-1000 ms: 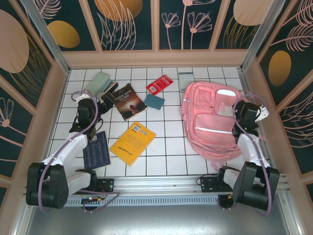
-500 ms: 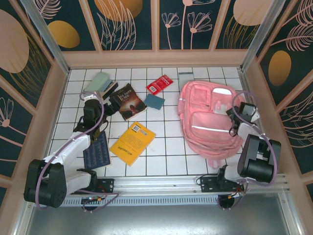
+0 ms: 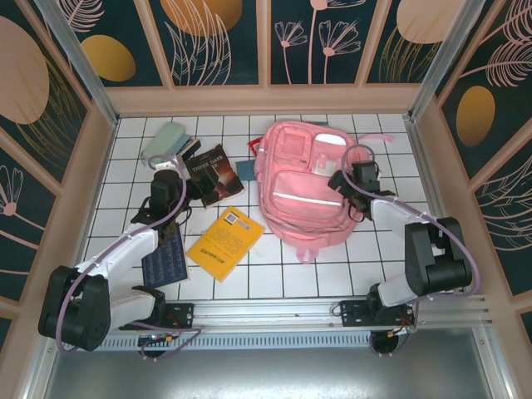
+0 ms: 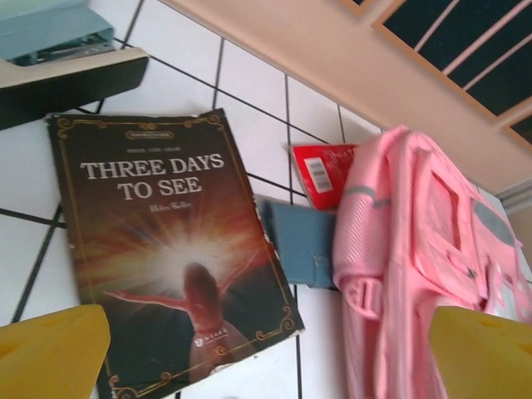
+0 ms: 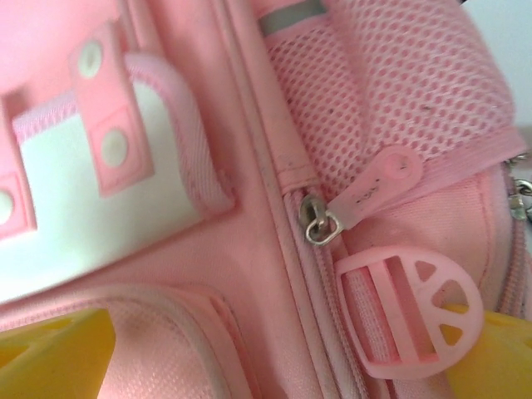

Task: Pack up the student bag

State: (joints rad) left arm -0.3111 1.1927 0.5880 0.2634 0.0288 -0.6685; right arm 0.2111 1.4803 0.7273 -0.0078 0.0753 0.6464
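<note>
The pink bag lies flat on the tiled table, around the middle and toward 1 o'clock, with its front pockets facing up and a pale stripe across it

The right gripper is at the bag's 3 o'clock side, close over the fabric. In the wrist view the right gripper has its yellow fingers spread wide with nothing clamped. Between them are a metal zip pull, a round pink buckle at 5 o'clock of it, and a white patch at 9 o'clock. I cannot tell whether the pads touch the cloth

The left gripper is at the table's 10 o'clock and points at a dark book. Its wrist view also shows the fingers wide apart and empty, above the cover titled "Three Days to See"

At 3 o'clock of the dark book a blue pouch lies with a red packet at its 12 o'clock, and the bag's edge overlaps both. A pale green case sits at 10 o'clock of the dark book, near a black item

A yellow book lies at the table's 7 o'clock, touching nothing. A navy book lies at 9 o'clock of it, partly under the left arm
</note>
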